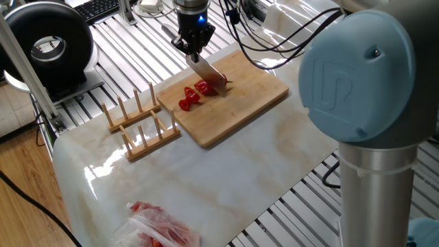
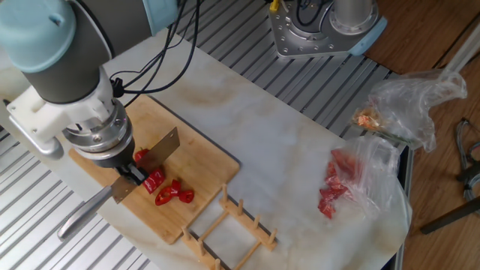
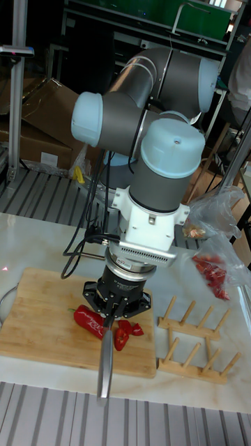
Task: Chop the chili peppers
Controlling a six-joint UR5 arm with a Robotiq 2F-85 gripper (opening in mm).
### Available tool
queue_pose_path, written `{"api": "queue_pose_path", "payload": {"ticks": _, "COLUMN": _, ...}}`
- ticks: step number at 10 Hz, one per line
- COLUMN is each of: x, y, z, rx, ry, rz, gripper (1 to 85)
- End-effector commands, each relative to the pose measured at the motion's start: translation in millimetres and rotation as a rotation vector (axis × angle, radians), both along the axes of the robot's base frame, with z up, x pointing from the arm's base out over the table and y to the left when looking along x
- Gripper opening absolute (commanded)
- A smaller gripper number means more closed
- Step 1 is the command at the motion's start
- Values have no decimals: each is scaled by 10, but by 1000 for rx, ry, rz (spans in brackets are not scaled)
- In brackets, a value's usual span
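Hand gripping knife, chili peppers just beneath blade

Chili peppers on cutting board, rack beside board, bag well apart.

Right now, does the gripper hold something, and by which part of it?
Yes. The gripper is shut on a knife, holding it by the top edge of the blade, a little in front of the handle. The blade is over the chili peppers on the cutting board.
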State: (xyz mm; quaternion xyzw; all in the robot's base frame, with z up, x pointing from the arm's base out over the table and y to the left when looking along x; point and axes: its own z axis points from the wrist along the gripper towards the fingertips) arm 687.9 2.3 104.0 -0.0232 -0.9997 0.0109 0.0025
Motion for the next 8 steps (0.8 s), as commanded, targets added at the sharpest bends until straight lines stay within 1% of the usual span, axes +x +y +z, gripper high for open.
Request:
{"api": "queue_pose_path", "payload": {"ticks": 1, "x": 2, "y": 12, "z": 31, "rx": -42, "ry": 18, "rz": 6, "gripper": 13}}
{"api": "queue_pose_path", "payload": {"ticks": 4, "x": -120, "y": 102, "z": -25, "rx": -66, "ry": 56, "rz": 2, "gripper": 13}}
{"api": "queue_pose_path", "payload": {"ticks": 5, "x": -148, "y": 93, "z": -24, "rx": -77, "ry": 64, "rz": 7, "gripper": 13}}
{"api": "queue_pose_path", "payload": {"ticks": 8, "x": -175, "y": 109, "z": -45, "rx": -87, "ry": 71, "rz": 13, "gripper": 13}}
